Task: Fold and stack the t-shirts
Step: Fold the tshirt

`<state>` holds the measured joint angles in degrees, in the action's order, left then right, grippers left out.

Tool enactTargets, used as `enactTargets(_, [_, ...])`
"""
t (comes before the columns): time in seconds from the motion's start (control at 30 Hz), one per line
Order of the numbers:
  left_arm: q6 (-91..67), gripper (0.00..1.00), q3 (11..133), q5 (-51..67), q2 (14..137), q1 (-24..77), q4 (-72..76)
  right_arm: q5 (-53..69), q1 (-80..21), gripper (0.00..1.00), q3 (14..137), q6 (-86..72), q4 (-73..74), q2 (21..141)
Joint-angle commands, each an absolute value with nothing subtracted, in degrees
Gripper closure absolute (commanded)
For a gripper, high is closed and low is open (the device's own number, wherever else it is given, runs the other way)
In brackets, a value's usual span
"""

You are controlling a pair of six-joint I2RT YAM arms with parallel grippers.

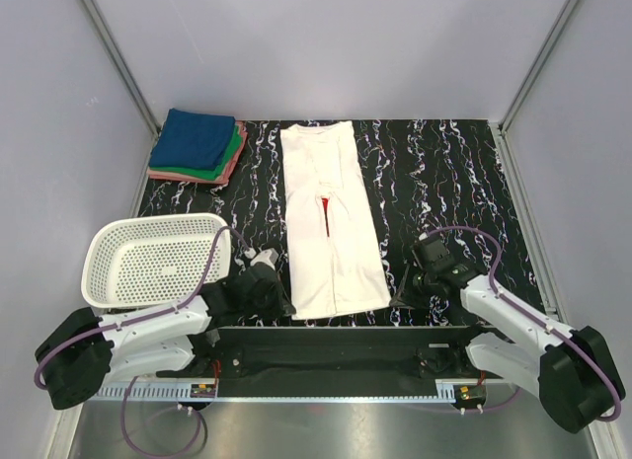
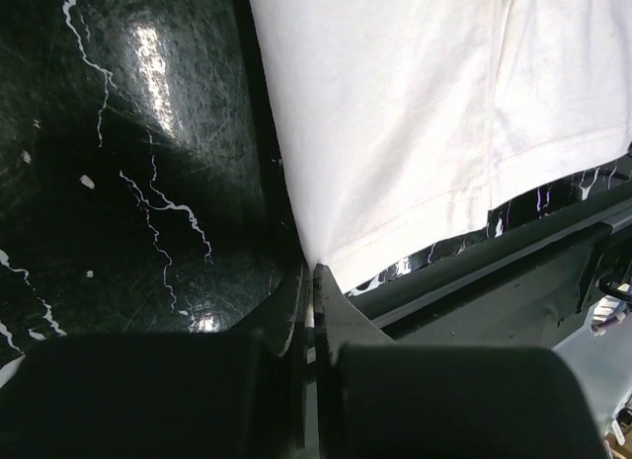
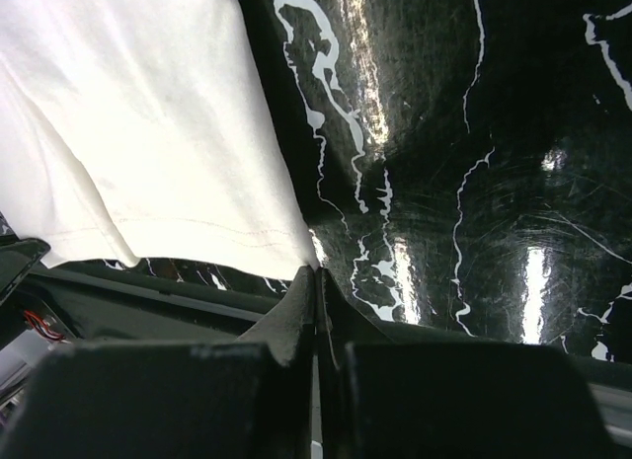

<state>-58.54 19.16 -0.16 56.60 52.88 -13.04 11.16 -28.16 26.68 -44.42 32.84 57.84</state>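
Observation:
A white t-shirt (image 1: 326, 232) lies in the middle of the table as a long narrow strip with its sides folded in. A sliver of red print (image 1: 325, 210) shows at its centre seam. My left gripper (image 1: 283, 306) is shut on the shirt's near left hem corner. In the left wrist view the white cloth (image 2: 395, 114) runs down into the closed gripper (image 2: 312, 273). My right gripper (image 1: 400, 297) is shut on the near right hem corner, where the cloth (image 3: 128, 114) meets the pinched gripper tips (image 3: 316, 273). Folded blue, green and pink t-shirts (image 1: 197, 143) are stacked at the back left.
A white mesh basket (image 1: 153, 260) stands at the front left, just beside my left arm. The black marbled table top (image 1: 444, 173) extends to the right of the shirt. Grey walls and metal posts close the sides and back. A black rail (image 1: 336, 345) runs along the near edge.

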Motion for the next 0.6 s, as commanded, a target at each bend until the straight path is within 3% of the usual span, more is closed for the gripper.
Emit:
enactTargets(0.0, [-59.0,1.0,20.0,-0.4,55.8,53.6,-11.6,9.2,-29.5,1.0,28.6,-45.4,34.1,56.3])
enactTargets(0.57, [-55.3,1.0,31.1,-3.3,58.8,49.5,-21.4,2.6,-29.8,1.0,40.2,-42.5,39.0,60.3])
